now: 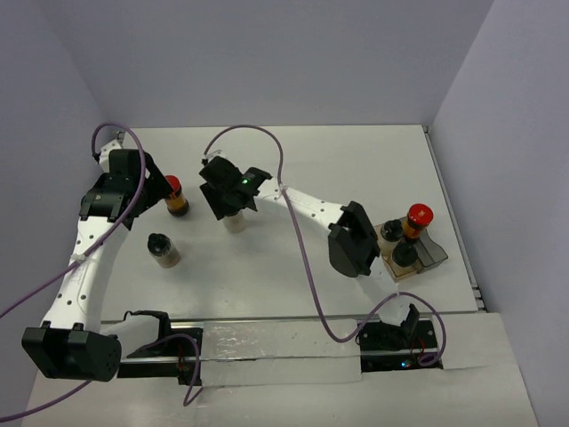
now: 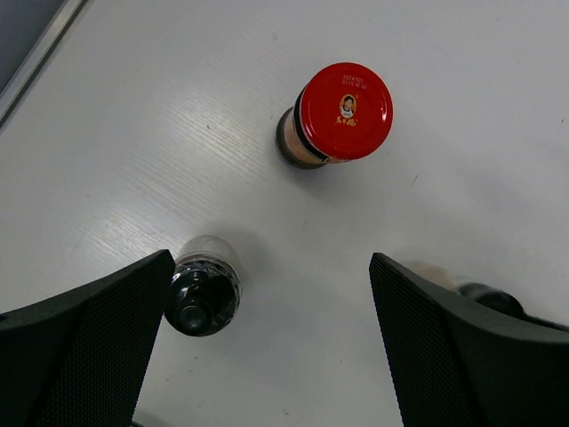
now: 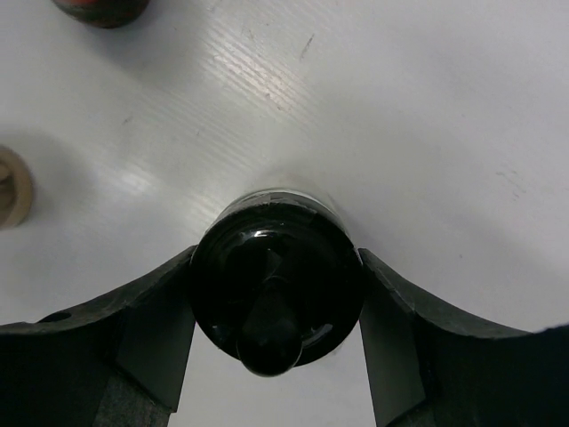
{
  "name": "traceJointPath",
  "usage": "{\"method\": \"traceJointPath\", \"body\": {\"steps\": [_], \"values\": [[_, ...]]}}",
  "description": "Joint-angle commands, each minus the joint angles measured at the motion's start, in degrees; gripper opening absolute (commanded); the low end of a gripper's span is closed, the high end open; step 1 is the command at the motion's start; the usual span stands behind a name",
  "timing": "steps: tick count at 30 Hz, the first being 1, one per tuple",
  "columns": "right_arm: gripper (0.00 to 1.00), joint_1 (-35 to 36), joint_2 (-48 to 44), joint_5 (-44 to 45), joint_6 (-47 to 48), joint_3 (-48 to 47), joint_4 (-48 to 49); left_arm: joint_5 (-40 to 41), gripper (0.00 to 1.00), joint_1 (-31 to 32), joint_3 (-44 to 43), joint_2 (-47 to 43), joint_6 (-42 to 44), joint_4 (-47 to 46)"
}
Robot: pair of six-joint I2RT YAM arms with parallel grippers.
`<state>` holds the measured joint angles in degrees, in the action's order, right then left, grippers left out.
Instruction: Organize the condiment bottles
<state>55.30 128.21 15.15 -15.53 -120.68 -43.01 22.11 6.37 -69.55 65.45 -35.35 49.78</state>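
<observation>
Here the right tool (image 3: 276, 267) clamps a black-capped jar (image 3: 271, 298) while the left tool (image 2: 271, 262) hangs spread apart.

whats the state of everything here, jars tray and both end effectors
left end effector: open, empty
right end effector: shut on gripped jar
gripped jar: upright, black cap on
loose red jar: upright, capped, on the table
loose black jar: upright, capped, on the table
tray: partly filled
tray jars: three, upright, capped

black-capped bottle (image 3: 276, 285): glossy cap | red-capped bottle (image 2: 345, 108): glossy cap | table (image 2: 133, 133): matt, ribbed
</observation>
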Motion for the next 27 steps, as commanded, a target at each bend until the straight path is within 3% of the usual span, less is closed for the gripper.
{"method": "traceJointPath", "body": {"steps": [1, 6, 14, 22, 27], "values": [[0.27, -1.0, -19.1, 1.5, 0.1, 7.4, 1.3, -2.1, 0.99, -0.4, 1.4, -0.9, -0.6, -2.4], [0.26, -5.1, -38.0, 4.3, 0.1, 29.1, 4.3, -2.5, 0.99, -0.4, 1.1, -1.0, -0.5, -4.0], [0.26, -17.1, -64.3, 9.1, 0.1, 53.8, 2.4, -2.5, 1.0, -0.2, 0.5, 0.4, 0.4, -4.5], [0.27, -26.0, -75.4, 11.9, 0.1, 64.1, -4.5, -1.8, 0.99, -0.1, -0.2, 0.7, 0.3, -4.6], [0.27, -28.0, -78.6, 9.5, 0.1, 68.9, -4.8, -1.9, 1.0, -0.1, -0.5, 1.2, 0.3, -4.6]]}}
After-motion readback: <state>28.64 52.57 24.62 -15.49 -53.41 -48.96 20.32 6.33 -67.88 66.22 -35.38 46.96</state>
